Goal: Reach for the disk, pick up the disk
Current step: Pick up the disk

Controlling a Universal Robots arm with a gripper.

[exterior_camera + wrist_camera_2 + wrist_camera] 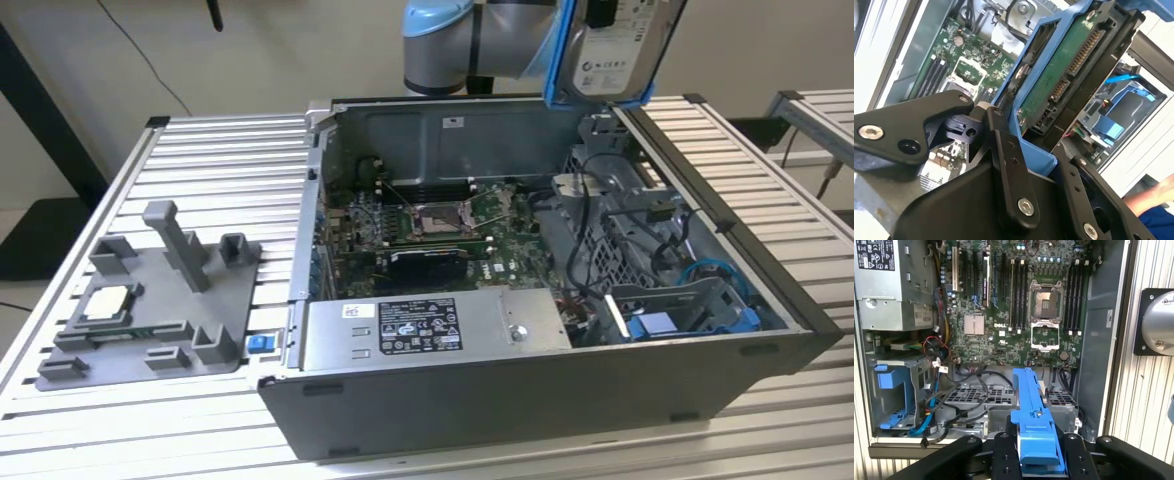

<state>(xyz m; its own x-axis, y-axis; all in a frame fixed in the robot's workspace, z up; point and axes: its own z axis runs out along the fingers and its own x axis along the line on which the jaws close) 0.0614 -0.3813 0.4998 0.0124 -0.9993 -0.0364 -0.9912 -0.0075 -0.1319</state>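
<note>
Exterior view: the disk hangs upright in the air above the far rim of the open computer case, at about one o'clock from the motherboard, its white label facing the camera and blue rails along both edges. It sits just below the arm, well clear of the case floor. At roughly nine o'clock from the case, a grey plastic stand with upright posts rests on the slatted table, a small square silver chip lying on it. Inside the case, the silver power supply lies toward the near wall at six o'clock from the motherboard. In the second wrist view the gripper has its black fingers closed on the disk, pressing the blue rail on either side, the green circuit-board underside showing. In the first wrist view the disk appears edge-on as a blue rail clamped between the fingers, with the motherboard far beneath.
</note>
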